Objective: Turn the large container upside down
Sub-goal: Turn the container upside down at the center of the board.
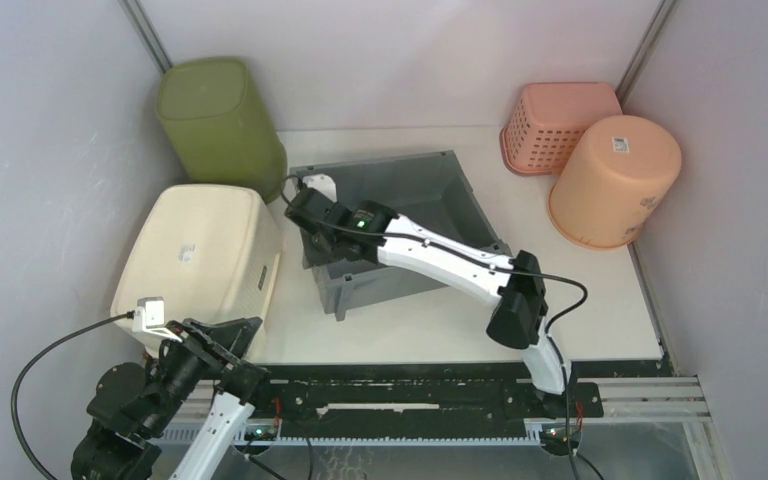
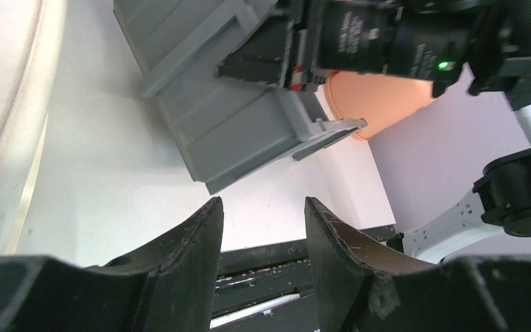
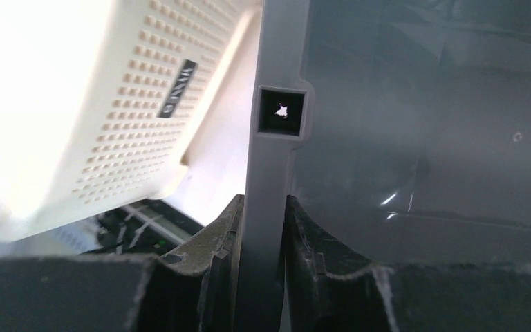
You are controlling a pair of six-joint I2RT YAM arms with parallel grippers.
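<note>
The large container is a grey open-topped bin (image 1: 438,192) in the middle of the table, and it looks tipped, with its near outer wall showing. My right gripper (image 1: 307,207) reaches across it and is shut on its left rim. In the right wrist view, both fingers (image 3: 225,228) press on the grey rim (image 3: 276,145); the gripper (image 3: 263,202) shows nothing else between them. My left gripper (image 1: 237,342) hovers near the table's front-left corner, apart from the bin (image 2: 228,128). It is open (image 2: 263,202) with only bare table between its fingers.
An upturned cream basket (image 1: 200,250) sits close to the bin's left side. A green bin (image 1: 220,115) stands at the back left. A pink basket (image 1: 560,125) and an upturned orange bucket (image 1: 615,180) are at the back right. A black rail (image 1: 410,395) runs along the near edge.
</note>
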